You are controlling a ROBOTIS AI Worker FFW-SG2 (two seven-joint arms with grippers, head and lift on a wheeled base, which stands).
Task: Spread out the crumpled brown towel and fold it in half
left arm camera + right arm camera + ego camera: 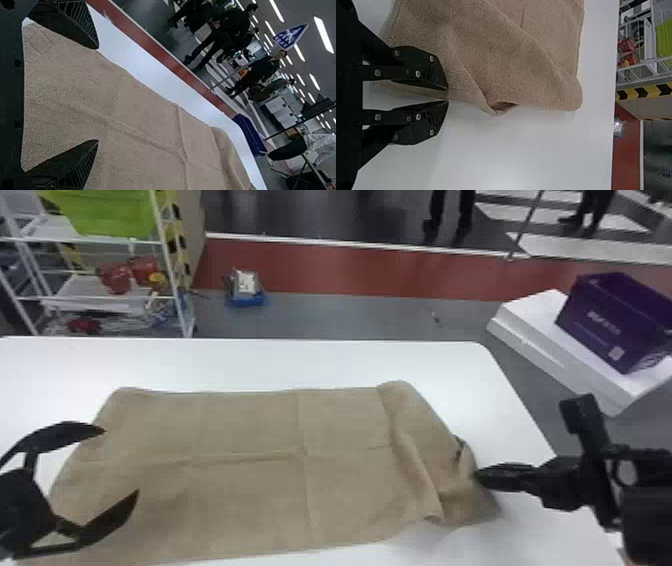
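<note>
Brown towel: lying mostly flat on the tabletop [280,362], its surface [225,420] already broad enough that the spreading looks nearly done; no fold in half yet.
Creases: one long line [250,458] across the middle and one crossing it, probably left by earlier storage and likely to guide the halving.
Rumpled end: a loose ridge [422,482] and a tucked flap at the right, the one part that keeps the towel from being square.
Right claw: at that rumpled edge, tips [448,95] narrowly apart with the towel's rim at the gap; a firm pinch cannot be made out. It is probably placed there to draw the flap outward.
Left claw: spread wide [121,461] over the smoother left end, well placed to hold or lift that side.
Risk: pulling from the right alone could drag the whole towel.
Beyond: purple box [610,317] past the tabletop's right side, out of the work.
</note>
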